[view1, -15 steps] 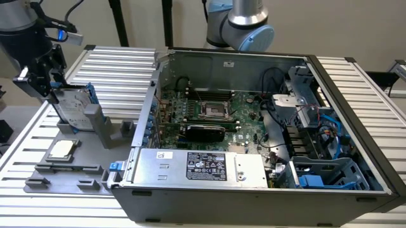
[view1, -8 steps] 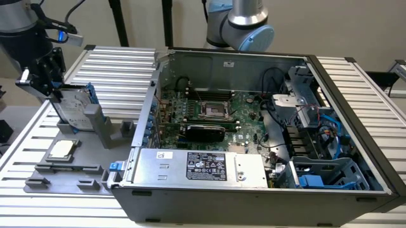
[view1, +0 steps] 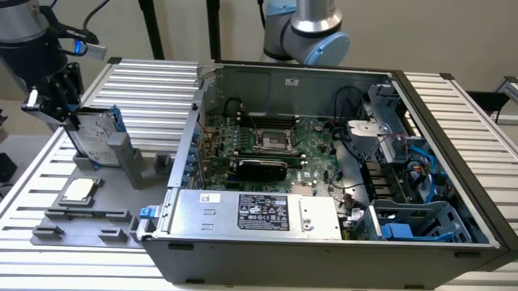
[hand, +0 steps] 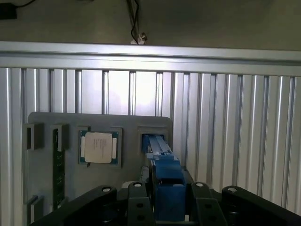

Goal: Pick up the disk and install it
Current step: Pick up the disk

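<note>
claw [hand: 168, 208] clenched on disk [view1: 91, 134] by blue rails [hand: 164, 170] | disk upright in grey holder [view1: 121, 197] on desk [view1: 162, 79] | likely stiff, heavyish, shock-sensitive; grip rails, not label

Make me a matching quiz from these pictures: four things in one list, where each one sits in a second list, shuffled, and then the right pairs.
Things
1. disk
2. square chip
3. silver box with black label
4. tool

Places
A. inside the open computer case
B. at the disk's upper end
C. lying flat on the grey fixture
D. standing on edge in a slot of the grey fixture

Pairs: 1-D, 2-C, 3-A, 4-B
</note>
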Controlling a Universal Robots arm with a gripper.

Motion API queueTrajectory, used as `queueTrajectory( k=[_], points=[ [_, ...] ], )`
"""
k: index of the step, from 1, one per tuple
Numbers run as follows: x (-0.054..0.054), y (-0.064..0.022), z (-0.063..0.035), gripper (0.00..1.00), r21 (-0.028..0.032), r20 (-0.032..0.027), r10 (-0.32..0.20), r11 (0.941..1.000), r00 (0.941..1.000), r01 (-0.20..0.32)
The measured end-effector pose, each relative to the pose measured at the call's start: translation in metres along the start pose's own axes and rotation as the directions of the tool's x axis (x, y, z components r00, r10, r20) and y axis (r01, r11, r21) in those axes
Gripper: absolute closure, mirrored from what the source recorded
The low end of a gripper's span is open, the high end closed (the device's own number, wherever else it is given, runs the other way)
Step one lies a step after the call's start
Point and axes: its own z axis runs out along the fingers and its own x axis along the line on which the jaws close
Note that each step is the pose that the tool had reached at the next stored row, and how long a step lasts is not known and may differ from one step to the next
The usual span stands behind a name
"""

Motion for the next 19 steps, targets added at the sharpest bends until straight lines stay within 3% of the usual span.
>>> queueTrajectory(
  k=[19],
  points=[
    [0.0085,0.0001,0.0002,0.67,0.0001,0.0006,0.005,1.0,1.0,-0.005]
  ],
)
